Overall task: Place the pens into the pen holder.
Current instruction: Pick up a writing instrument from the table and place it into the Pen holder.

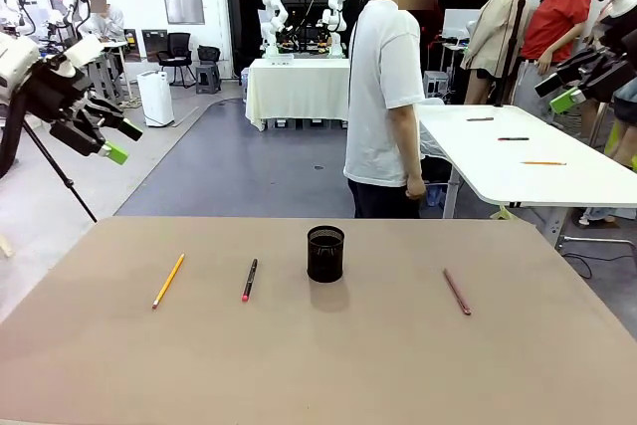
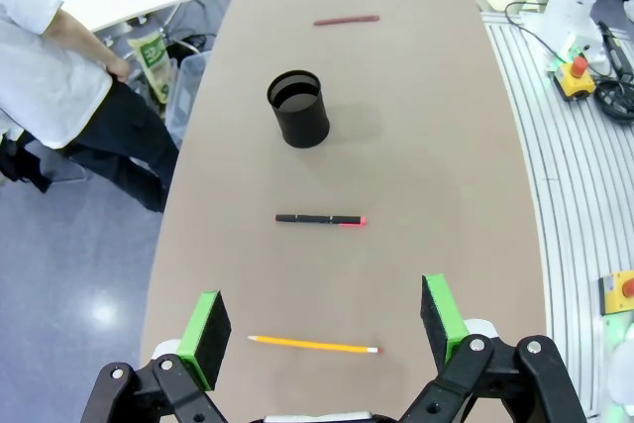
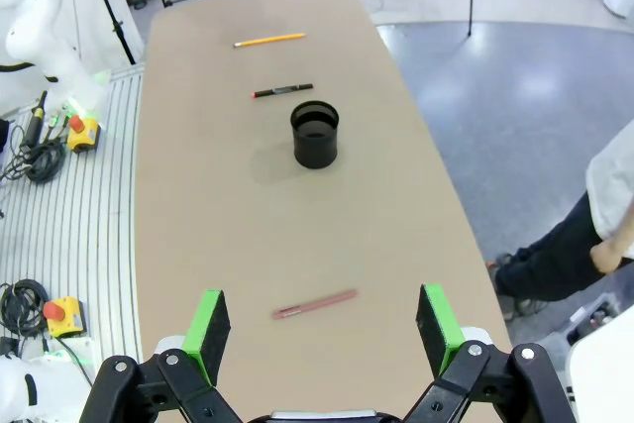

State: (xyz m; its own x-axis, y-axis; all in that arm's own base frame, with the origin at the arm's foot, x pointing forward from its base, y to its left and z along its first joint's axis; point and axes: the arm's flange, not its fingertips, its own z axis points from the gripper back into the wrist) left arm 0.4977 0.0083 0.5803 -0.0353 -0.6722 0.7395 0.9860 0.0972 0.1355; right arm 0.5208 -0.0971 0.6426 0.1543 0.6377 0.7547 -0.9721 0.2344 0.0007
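The black mesh pen holder (image 1: pixel 325 253) stands upright near the table's middle and looks empty in the wrist views (image 2: pixel 298 108) (image 3: pixel 315 134). Three pens lie flat on the table. The yellow pencil (image 1: pixel 168 280) (image 2: pixel 313 345) (image 3: pixel 269 40) is at the left. The black pen with a red tip (image 1: pixel 249 280) (image 2: pixel 319 219) (image 3: pixel 282 91) lies between the pencil and the holder. The reddish-brown pen (image 1: pixel 457 292) (image 2: pixel 346 20) (image 3: pixel 315 304) is at the right. My left gripper (image 1: pixel 107 139) (image 2: pixel 324 322) hangs open high above the pencil. My right gripper (image 1: pixel 575 87) (image 3: pixel 324 322) is open above the reddish-brown pen.
A person in a white shirt (image 1: pixel 383 97) stands at the table's far edge, beside a white side table (image 1: pixel 518 161) carrying more pens. The brown table (image 1: pixel 318 365) has bare room in front of the pens. Robot bases and cables (image 3: pixel 40 136) flank it.
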